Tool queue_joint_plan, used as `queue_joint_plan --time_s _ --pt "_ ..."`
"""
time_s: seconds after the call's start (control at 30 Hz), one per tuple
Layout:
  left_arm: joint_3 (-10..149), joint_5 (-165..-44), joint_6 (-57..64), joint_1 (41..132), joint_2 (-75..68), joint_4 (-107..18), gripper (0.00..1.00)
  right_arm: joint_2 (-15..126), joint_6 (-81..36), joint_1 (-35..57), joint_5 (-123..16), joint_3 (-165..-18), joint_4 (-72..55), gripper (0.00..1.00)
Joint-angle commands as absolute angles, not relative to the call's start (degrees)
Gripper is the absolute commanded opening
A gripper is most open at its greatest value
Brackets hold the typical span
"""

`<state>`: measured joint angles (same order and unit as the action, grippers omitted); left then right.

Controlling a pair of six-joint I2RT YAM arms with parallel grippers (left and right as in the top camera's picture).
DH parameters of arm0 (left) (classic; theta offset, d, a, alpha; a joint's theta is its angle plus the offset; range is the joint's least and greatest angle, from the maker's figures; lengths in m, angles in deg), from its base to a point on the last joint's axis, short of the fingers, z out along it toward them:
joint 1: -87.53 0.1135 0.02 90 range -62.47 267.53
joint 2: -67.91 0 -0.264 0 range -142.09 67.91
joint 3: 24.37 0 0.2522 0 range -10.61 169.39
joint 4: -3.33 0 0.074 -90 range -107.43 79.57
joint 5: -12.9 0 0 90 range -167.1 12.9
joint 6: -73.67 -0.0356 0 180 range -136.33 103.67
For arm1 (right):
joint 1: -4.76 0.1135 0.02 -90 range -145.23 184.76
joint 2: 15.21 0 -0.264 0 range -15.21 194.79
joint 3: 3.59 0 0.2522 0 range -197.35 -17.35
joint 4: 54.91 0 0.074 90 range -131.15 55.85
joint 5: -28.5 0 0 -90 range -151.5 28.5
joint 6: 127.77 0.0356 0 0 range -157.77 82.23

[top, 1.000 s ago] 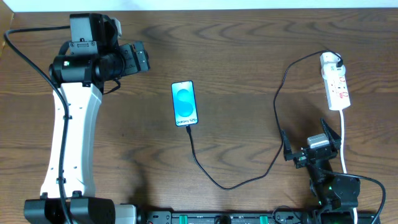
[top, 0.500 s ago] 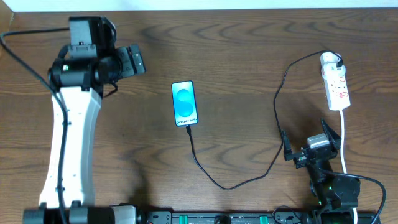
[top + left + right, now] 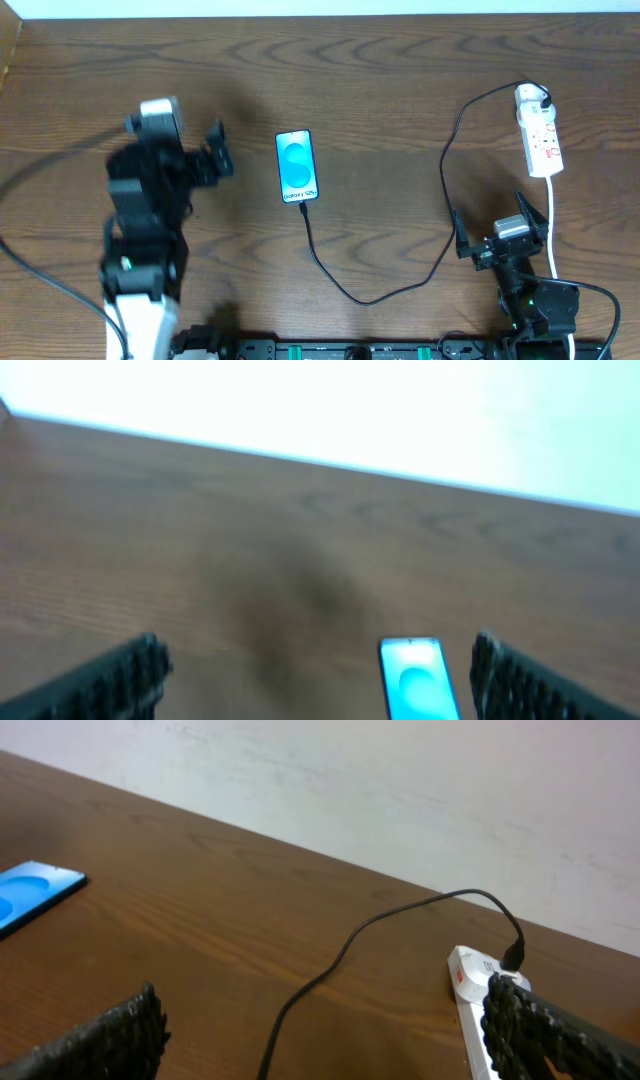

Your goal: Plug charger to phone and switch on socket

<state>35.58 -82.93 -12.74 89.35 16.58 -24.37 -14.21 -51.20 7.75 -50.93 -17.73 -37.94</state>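
Charger plugged in

Left of centre, the left gripper (image 3: 218, 152) is seen open beside the phone (image 3: 298, 166); it is high above the table, clear of the charger (image 3: 362, 300). Lower right, the right gripper (image 3: 490, 215) is open below the socket (image 3: 538, 140).

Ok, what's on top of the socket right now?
Only the black plug, seated at the far end of the socket. Its pins are hidden inside; switch position too small to tell.
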Motion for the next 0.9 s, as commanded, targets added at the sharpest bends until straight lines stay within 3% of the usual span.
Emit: queue_joint_plan --time_s 0.0,0.37,0.67,0.87 --pt "24.72 -82.64 -14.2 89.61 25.28 -18.03 0.98 -14.5 -50.44 8.19 -50.63 -17.67 -37.7 0.99" --pt "-1.6 -83.52 -14.66 89.46 50.87 -4.93 0.98 -14.5 -50.44 8.19 -50.63 -17.67 -37.7 0.99" --pt "-10.45 -83.52 -16.98 89.26 61.19 -4.85 0.98 -14.5 -50.44 8.19 -50.63 -17.67 -37.7 0.99" --pt "-10.38 -83.5 -21.78 86.99 65.3 -11.47 0.98 -14.5 -50.44 8.19 -50.63 -17.67 -37.7 0.99"
